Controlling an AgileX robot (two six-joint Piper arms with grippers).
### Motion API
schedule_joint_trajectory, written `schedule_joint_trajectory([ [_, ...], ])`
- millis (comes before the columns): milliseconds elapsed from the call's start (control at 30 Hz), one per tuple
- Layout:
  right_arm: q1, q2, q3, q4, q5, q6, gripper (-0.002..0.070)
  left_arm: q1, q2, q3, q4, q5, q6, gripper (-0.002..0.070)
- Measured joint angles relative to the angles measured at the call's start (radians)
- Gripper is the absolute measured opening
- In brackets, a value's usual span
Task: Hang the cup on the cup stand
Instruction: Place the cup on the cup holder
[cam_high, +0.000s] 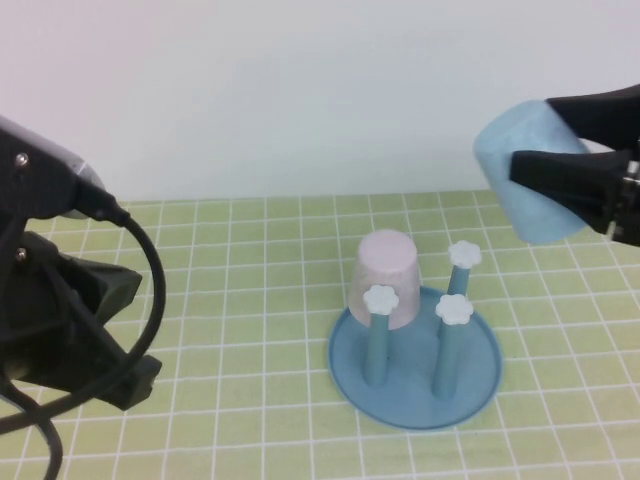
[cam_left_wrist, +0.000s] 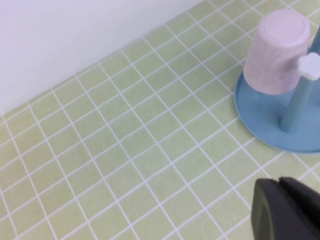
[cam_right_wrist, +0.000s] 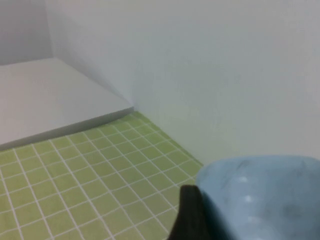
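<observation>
Blue cup (cam_high: 530, 170) held aloft by right gripper (cam_high: 560, 150); left gripper (cam_left_wrist: 287, 210) parked, closed.

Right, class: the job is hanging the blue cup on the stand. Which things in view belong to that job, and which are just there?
Part of the job:
- light blue cup, held aloft in the right gripper, up on the right
- cup stand with free pegs

Just there:
- pink cup, upside down on the stand
- left gripper, shut, parked on the left
- green checked mat
</observation>
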Motion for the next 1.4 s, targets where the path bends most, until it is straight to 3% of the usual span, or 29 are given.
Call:
schedule_joint_trajectory([
  [300,0.014,0.245,-0.153,0.0,0.138,-0.031,0.0538,0.0,0.0,0.0,0.002,-0.002,0.0,-0.0001],
  [567,0.089,0.388,-0.228,-0.002,0.171,-0.163,0.0538,0.0,0.0,0.006,0.023,-0.002,0.0,-0.0001],
  [967,0.09,0.413,-0.235,-0.002,0.045,-0.245,0.0538,0.0,0.029,0.027,0.114,-0.001,-0.052,-0.0001],
  [1400,0.09,0.52,-0.235,0.0,0.133,-0.226,0.0538,0.0,0.091,0.027,0.141,-0.024,-0.092,-0.0001],
])
